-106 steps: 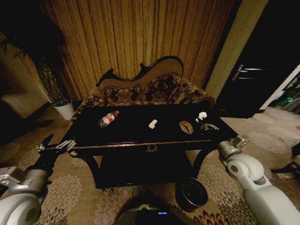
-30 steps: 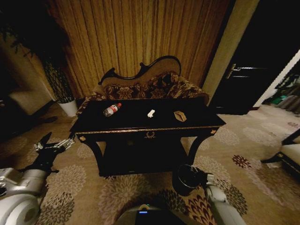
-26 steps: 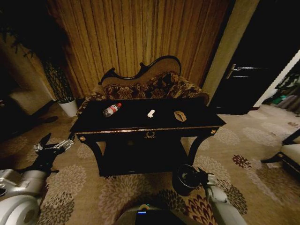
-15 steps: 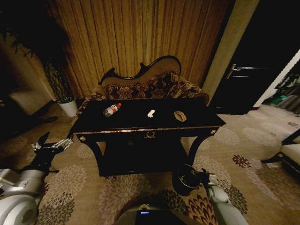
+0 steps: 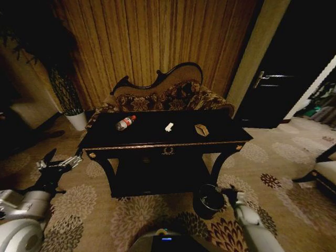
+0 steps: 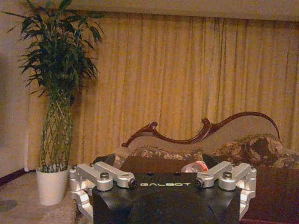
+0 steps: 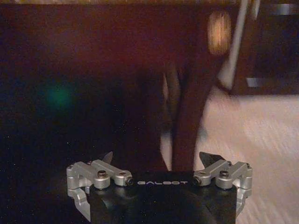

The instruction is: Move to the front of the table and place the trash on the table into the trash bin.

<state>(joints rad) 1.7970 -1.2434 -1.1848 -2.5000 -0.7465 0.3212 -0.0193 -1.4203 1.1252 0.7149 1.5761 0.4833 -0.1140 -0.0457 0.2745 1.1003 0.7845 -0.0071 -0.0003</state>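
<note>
Right hand [image 5: 229, 192] has come down beside the trash bin [image 5: 209, 201], whose dark inside is impossible to read; its fingers sit apart. Left hand [image 5: 59, 164] hangs spread low on the left. On the glossy black desk [image 5: 167, 150]: bottle [image 5: 125, 123] left, white scrap [image 5: 169, 126] middle, tan carton [image 5: 201, 129] right.

sofa [image 5: 168, 97] crowds table [image 5: 157, 137] rear.

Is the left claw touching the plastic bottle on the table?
Apart. The head view shows the left claw open, low beside the table's left end, while the bottle lies on top, well clear.
</note>
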